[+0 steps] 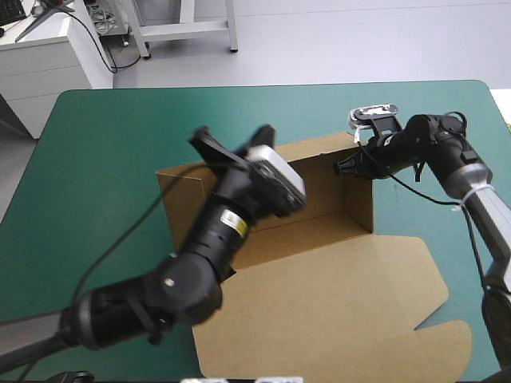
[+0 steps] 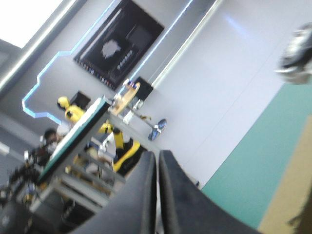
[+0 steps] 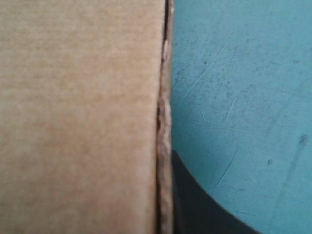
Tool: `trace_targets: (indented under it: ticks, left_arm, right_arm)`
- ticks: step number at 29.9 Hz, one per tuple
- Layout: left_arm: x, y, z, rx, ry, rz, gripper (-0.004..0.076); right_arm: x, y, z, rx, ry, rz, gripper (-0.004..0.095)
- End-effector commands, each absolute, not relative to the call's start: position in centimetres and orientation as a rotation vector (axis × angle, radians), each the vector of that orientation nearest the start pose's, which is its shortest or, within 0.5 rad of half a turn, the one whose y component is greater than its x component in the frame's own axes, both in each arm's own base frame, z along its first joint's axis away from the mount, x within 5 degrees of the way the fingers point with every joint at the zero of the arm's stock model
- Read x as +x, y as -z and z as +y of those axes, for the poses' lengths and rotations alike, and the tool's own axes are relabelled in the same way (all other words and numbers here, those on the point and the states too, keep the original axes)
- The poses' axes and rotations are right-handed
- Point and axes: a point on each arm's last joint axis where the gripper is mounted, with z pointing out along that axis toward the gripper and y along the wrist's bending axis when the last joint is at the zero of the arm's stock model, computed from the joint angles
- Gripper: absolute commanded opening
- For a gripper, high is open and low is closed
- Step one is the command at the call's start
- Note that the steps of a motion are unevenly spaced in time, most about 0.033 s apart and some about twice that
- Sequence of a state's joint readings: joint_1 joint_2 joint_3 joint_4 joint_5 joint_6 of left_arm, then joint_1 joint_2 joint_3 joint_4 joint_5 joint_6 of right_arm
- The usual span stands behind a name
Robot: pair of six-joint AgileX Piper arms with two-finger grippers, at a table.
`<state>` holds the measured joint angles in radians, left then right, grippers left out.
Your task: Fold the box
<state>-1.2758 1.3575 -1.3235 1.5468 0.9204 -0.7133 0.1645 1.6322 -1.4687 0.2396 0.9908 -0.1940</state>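
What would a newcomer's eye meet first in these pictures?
The brown box lies in the middle of the teal-green table, with its walls raised and its lid flat toward the near edge. The left hand hangs above the box's left side, its fingers shut on nothing. The right hand is shut on the box's right wall, near the far corner.
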Motion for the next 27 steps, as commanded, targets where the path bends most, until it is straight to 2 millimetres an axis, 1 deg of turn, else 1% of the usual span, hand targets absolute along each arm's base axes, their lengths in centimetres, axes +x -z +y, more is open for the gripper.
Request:
trace_targets:
  ticks: [1,2,4,6,8,11,14,17,19,21,23,27]
  left_arm:
    - [16.9,-48.8,-18.4,0.569,-0.279,1.448,-0.0006]
    - [17.6,-49.2,-16.8,0.508,-0.251,1.506,-0.0006]
    - [18.8,-49.3,-13.8,0.409,-0.224,1.606,-0.0006]
    - [19.7,-48.8,-11.7,0.363,-0.215,1.7,-0.0006]
    - [20.8,-48.0,-9.8,0.327,-0.203,1.804,-0.0006]
    - [22.2,-46.7,-7.7,0.27,-0.13,1.944,-0.0006]
    - [23.5,-45.7,-5.5,0.204,-0.057,2.047,-0.0006]
    - [24.5,-44.8,-3.2,0.116,0.014,2.13,-0.0006]
    - [25.2,-44.0,-1.9,0.06,0.071,2.19,-0.0006]
    - [25.6,-43.2,-1.0,0.035,0.114,2.248,-0.0006]
    - [26.1,-42.4,-0.1,0.024,0.151,2.3,-0.0006]
    - [27.0,-41.5,0.9,0.007,0.221,2.336,-0.0006]
  right_arm:
    - [34.3,-34.1,7.8,-0.358,-0.345,2.735,0.0004]
    - [34.9,-34.2,7.9,-0.349,-0.341,2.756,0.0004]
    - [36.2,-34.4,8.0,-0.301,-0.337,2.752,0.0004]
    - [37.3,-34.8,8.2,-0.278,-0.342,2.73,0.0005]
    - [38.6,-34.6,8.4,-0.254,-0.347,2.724,0.0005]
    - [40.1,-33.5,8.8,-0.244,-0.353,2.74,0.0005]
    - [41.2,-32.0,9.3,-0.254,-0.351,2.768,0.0005]
    - [41.9,-30.5,9.9,-0.286,-0.339,2.793,0.0016]
    - [42.1,-29.8,10.3,-0.3,-0.325,2.805,0.0028]
    - [42.4,-29.4,10.5,-0.279,-0.323,2.806,0.0052]
    - [42.6,-29.4,10.6,-0.23,-0.293,2.79,0.0111]
    - [42.7,-30.2,10.8,-0.261,-0.164,2.758,0.0348]
